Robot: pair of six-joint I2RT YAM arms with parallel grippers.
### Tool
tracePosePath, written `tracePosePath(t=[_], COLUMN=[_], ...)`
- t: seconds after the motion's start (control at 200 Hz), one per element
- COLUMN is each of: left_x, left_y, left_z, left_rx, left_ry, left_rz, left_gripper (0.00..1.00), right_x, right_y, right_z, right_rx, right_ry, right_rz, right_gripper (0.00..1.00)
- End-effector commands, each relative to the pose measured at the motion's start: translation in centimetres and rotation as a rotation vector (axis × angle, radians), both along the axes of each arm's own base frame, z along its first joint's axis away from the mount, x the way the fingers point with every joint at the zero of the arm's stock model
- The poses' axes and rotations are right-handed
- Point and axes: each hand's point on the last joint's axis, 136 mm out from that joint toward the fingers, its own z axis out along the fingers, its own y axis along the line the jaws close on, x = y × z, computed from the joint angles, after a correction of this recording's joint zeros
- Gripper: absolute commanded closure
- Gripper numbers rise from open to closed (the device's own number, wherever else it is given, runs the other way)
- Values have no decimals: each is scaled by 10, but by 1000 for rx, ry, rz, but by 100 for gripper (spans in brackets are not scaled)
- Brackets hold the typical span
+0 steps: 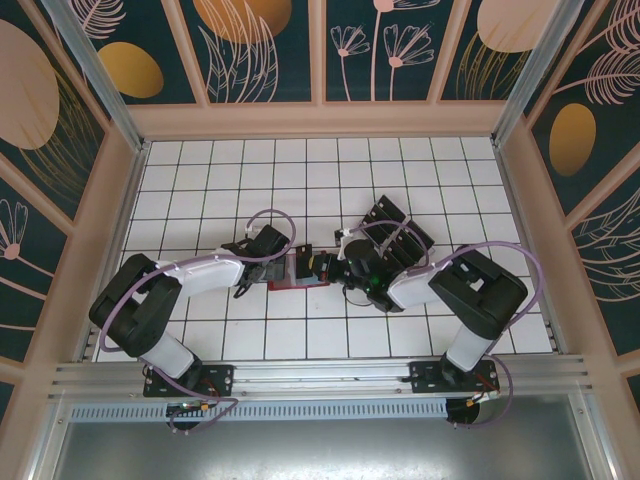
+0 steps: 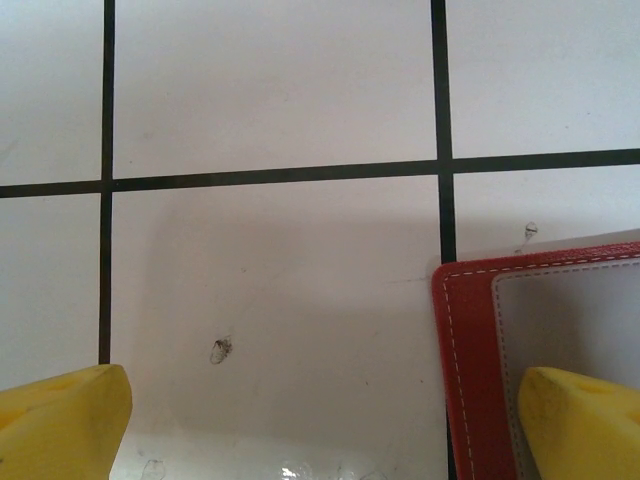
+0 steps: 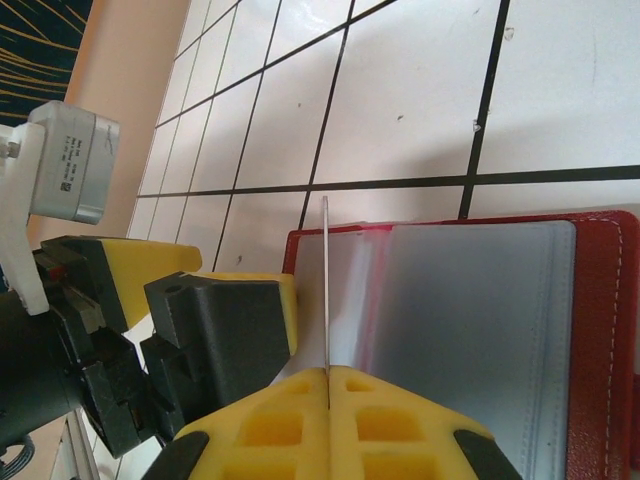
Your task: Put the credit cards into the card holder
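The red card holder [image 1: 291,272] lies open on the white tiles between the two grippers, its clear sleeves facing up [image 3: 600,340]. My right gripper [image 3: 328,375] is shut on one credit card [image 3: 326,285], seen edge-on as a thin upright line over the holder's left sleeve. In the top view the right gripper [image 1: 318,264] sits at the holder's right side. My left gripper [image 2: 320,425] is open; one yellow finger [image 2: 585,420] lies over the holder's corner [image 2: 465,340], the other finger over bare tile. From above, the left gripper [image 1: 258,268] is at the holder's left end.
A dark slotted rack [image 1: 398,232] stands just behind the right arm. Peach walls [image 1: 320,120] ring the tiled floor, with an aluminium rail [image 1: 320,375] along the near edge. Open tiles stretch toward the back.
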Motion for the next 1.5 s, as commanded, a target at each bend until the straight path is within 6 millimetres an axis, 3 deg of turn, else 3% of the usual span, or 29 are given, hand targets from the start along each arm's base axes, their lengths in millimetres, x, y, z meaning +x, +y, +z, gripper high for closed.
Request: tracePosePath(t=[0.0,0.671,1.491], left_x=[-14,-18,-18], left_y=[16,16,13], left_z=[-9,-11,-9], left_rx=[58,35,15], left_ry=[44,48,41], left_rz=[21,22,22], left_gripper=[1,1,1], right_x=[2,3,-1], right_y=[6,17,28], right_z=[5,-12,-11], right_rx=[43,84,156], right_ry=[-13,47,87], right_rz=[6,20,48], right_gripper=[100,100,100])
